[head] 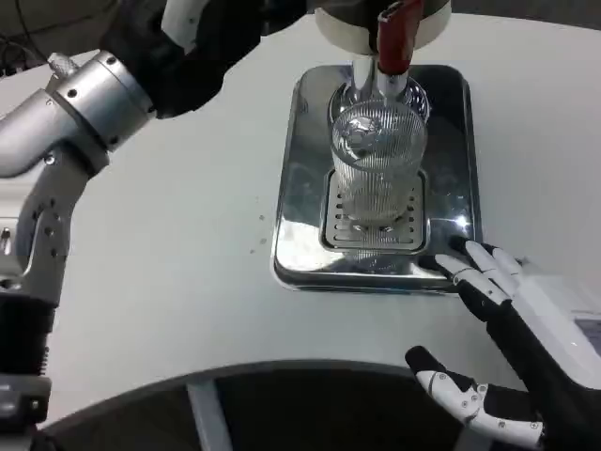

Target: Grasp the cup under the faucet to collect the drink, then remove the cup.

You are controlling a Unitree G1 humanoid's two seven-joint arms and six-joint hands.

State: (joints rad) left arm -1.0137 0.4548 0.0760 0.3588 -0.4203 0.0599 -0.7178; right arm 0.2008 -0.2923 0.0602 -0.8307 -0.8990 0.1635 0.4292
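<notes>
A clear ribbed glass cup stands upright on the grate of a shiny metal drip tray, directly under the faucet with its red lever. My left hand is raised at the top of the picture, left of the dispenser, its fingers cut off by the frame edge. My right hand lies low at the bottom right, fingers spread and holding nothing, its fingertips close to the tray's front right corner. Neither hand touches the cup.
The dispenser's round body overhangs the back of the tray. The white table's curved front edge runs across the bottom, with dark floor below it. Bare white tabletop lies left of the tray.
</notes>
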